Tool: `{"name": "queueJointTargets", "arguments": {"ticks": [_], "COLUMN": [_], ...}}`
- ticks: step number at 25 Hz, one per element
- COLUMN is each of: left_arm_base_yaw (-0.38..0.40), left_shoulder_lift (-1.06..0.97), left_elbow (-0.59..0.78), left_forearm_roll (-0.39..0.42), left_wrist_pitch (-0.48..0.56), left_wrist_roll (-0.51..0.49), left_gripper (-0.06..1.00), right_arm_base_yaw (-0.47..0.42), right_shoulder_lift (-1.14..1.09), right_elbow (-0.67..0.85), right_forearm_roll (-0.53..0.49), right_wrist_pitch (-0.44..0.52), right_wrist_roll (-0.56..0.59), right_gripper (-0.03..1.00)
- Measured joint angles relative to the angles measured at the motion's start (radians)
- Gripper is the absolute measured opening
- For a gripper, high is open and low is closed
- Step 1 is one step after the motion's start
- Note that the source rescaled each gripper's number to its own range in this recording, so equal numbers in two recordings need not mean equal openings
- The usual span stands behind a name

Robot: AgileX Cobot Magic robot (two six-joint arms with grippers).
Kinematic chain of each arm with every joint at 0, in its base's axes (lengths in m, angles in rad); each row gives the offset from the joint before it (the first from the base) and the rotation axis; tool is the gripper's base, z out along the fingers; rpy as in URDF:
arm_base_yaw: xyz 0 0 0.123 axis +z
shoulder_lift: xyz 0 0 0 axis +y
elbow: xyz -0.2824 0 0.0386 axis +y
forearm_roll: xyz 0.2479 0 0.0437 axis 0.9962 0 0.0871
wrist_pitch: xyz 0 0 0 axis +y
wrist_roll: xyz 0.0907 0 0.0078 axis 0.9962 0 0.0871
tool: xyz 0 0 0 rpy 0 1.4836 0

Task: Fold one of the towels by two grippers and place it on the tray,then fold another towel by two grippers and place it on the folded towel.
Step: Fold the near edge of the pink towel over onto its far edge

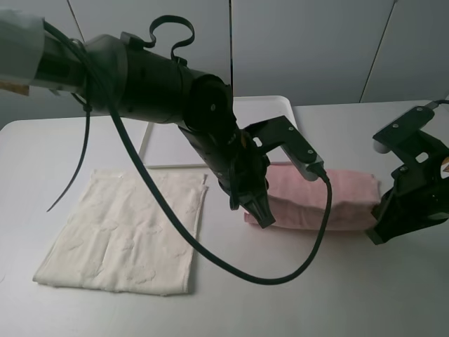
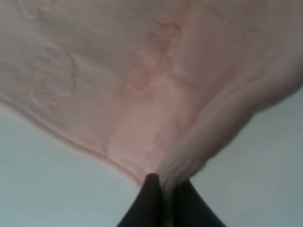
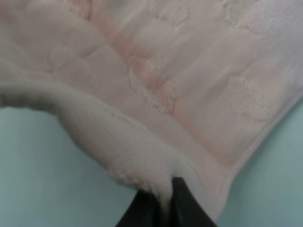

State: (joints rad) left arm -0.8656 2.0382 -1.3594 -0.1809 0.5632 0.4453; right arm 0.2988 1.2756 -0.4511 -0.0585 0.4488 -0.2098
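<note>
White table (image 1: 316, 295), grey wall panels behind. Left gripper (image 2: 163, 182) and right gripper (image 3: 163, 187) are each clamped tight on the near edge of the pink towel (image 1: 337, 200), at opposite ends. It is being folded beside the tray (image 1: 168, 147), not on it. Cream towel (image 1: 126, 232) lies flat. Risk: a thin pinch on single-layer corners, so an uneven lift could release a corner and spoil the fold.

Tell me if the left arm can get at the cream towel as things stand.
Probably not yet: the left end effector is shut on the pink towel. The cream towel lies flat beside it, so after letting go the way looks free.
</note>
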Motion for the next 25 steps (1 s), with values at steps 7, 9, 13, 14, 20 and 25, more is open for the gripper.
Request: {"name": "queueJointTargets", "arguments": {"ticks": [7, 9, 13, 14, 20, 25], "left_arm_base_yaw": [0.052, 0.057, 0.057, 0.057, 0.06, 0.08], "left_shoulder_lift": [-0.002, -0.002, -0.002, -0.002, -0.002, -0.002], "left_elbow": [0.0, 0.0, 0.0, 0.0, 0.0, 0.0], "left_forearm_roll": [-0.107, -0.124, -0.134, -0.134, -0.136, -0.134], "left_wrist_pitch": [-0.059, -0.086, -0.143, -0.153, -0.194, -0.203], "left_wrist_roll": [0.0, 0.0, 0.0, 0.0, -0.004, -0.015], "left_gripper": [0.0, 0.0, 0.0, 0.0, 0.0, 0.0], "right_arm_base_yaw": [0.0, 0.0, 0.0, 0.0, 0.0, 0.0], "right_shoulder_lift": [0.0, 0.0, 0.0, 0.0, 0.015, 0.09], "right_elbow": [-0.036, -0.038, -0.039, -0.039, -0.041, -0.046], "right_forearm_roll": [-0.171, -0.261, -0.419, -0.456, -0.566, -0.663], "right_wrist_pitch": [-0.002, -0.005, -0.013, -0.021, -0.058, -0.093], "right_wrist_roll": [0.344, 0.459, 0.665, 0.703, 0.83, 0.941], "right_gripper": [0.0, 0.0, 0.0, 0.0, 0.0, 0.0]}}
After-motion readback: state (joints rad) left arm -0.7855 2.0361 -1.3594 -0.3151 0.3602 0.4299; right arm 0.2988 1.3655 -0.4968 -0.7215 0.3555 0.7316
